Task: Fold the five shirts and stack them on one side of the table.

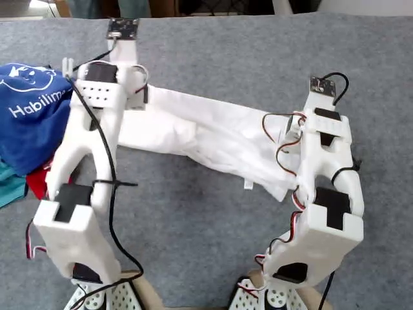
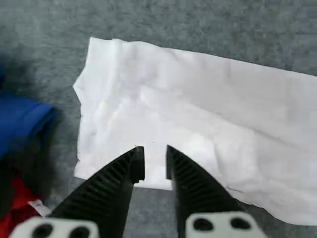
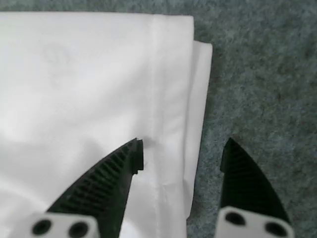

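A white shirt [image 1: 213,135] lies folded into a long strip across the grey table, running between the two arms. My left gripper [image 2: 154,161] hovers over one end of this white shirt [image 2: 198,109], at its edge, with the fingers only narrowly apart and the cloth lying flat beneath. My right gripper [image 3: 181,153] stands wide open over the other end of the white shirt [image 3: 74,74], one finger above the cloth and one above bare table beside the hem. A blue shirt [image 1: 32,110] with white print lies at the table's left side.
Under the blue shirt [image 2: 20,124] a red garment [image 1: 39,184] and a teal one [image 1: 10,184] poke out, close to the left arm [image 1: 97,116]. The right arm [image 1: 326,148] covers the strip's right end. Bare grey table [image 1: 206,232] spreads in front of the shirt.
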